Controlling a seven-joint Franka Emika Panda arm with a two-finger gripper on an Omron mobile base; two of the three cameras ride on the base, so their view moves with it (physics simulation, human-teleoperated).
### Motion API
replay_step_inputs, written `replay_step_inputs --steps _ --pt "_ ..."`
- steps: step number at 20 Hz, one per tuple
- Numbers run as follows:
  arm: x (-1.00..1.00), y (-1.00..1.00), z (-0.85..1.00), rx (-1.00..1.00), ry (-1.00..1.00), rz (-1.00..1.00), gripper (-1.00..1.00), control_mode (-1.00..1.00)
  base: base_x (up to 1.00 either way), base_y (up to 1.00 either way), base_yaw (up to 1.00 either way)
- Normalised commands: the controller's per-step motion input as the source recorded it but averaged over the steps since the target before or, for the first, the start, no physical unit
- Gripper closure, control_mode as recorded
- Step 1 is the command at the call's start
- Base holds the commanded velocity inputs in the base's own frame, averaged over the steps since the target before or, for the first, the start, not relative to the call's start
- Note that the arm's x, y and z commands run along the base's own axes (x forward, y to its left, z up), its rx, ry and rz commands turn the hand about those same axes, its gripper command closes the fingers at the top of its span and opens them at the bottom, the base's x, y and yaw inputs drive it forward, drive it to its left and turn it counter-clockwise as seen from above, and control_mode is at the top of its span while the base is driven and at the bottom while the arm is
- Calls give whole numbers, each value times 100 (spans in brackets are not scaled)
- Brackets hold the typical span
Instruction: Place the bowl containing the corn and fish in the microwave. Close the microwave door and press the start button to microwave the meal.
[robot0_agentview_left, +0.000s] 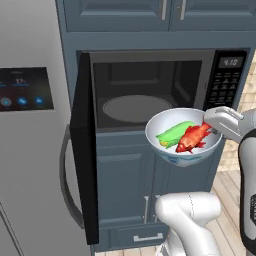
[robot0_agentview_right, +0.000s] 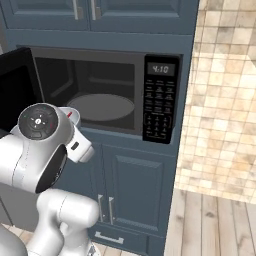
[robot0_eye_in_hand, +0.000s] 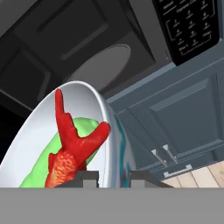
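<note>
Two foods, corn (robot0_agentview_left: 174, 133) and fish (robot0_agentview_left: 192, 138), fill the bowl (robot0_agentview_left: 165, 121) our end effector (robot0_eye_in_hand: 112, 174) clamps by its rim, near the open microwave (robot0_agentview_left: 150, 87).

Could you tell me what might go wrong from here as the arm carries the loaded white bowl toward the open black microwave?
1. The gripper pinches only the rim of the glossy white bowl, so the bowl could tip or slip.
2. The red-orange fish lies on top of the green corn piece, close to the rim; a tilt could spill it.
3. The bowl hangs at about the height of the black microwave cavity floor, so it may strike the front edge unless raised.
</note>
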Motion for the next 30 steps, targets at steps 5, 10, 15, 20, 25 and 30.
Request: replay_step_inputs --steps 5,10,15,20,25,30 --pt "33 0 0 1 -4 -8 100 -100 0 0 0" --pt "49 6 0 1 -5 -16 100 -100 0 0 0" --pt "72 28 0 0 -7 -16 100 -100 0 0 0" --pt "71 10 -3 1 -4 -17 100 -100 0 0 0" --pt "50 0 -3 19 0 -14 100 -100 0 0 0" --pt "46 0 0 21 0 -11 100 -100 0 0 0"
